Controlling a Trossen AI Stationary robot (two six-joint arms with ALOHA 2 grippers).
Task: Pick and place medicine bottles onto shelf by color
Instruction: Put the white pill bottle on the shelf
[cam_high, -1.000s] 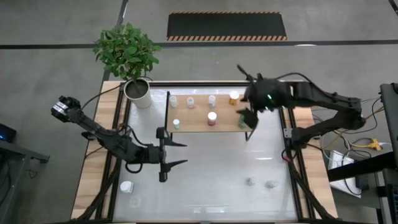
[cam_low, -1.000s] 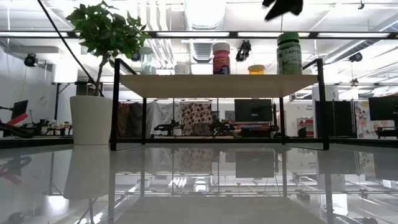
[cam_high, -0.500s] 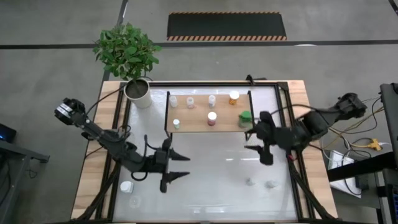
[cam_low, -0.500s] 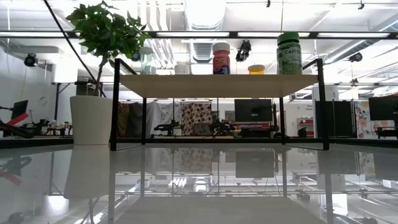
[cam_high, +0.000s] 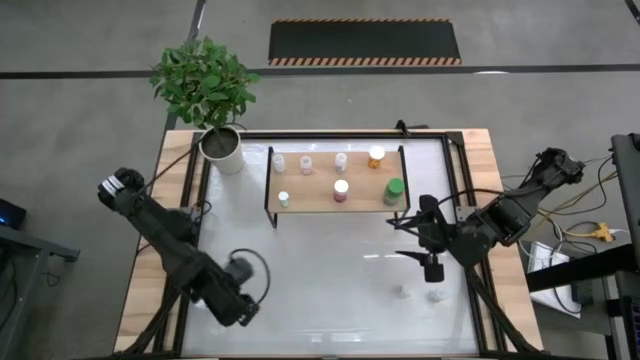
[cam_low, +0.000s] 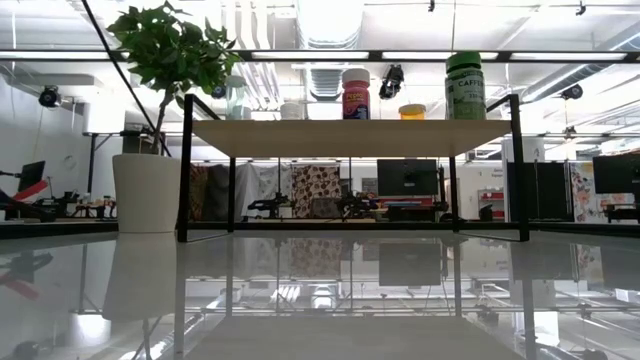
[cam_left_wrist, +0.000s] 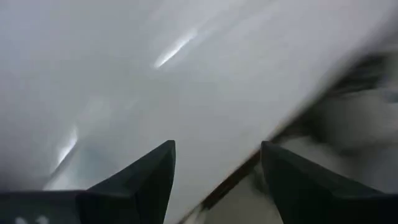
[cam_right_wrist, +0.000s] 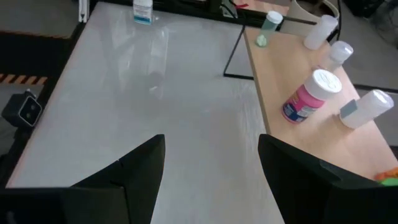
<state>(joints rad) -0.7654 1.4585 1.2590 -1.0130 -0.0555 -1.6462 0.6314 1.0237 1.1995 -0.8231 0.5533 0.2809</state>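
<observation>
The left gripper (cam_high: 236, 306) hangs low over the front left of the table (cam_high: 330, 270). Its wrist view shows the jaws spread with only blurred white surface and the table's dark edge between them, so the bottles that ought to lie near it cannot be made out; a blind closing there could knock one away or catch nothing.

The shelf (cam_high: 320, 195) stands at the back of the table and carries seven bottles, among them a pink one (cam_high: 341, 189), an orange one (cam_high: 376, 156) and a green-capped one (cam_high: 394, 190) close to its right edge.

The right gripper (cam_high: 428, 245) hovers just in front of that edge, jaws open and empty. Two small bottles (cam_high: 418, 294) stand near it on the table. A careless swing toward the shelf could tip the green-capped bottle off.
</observation>
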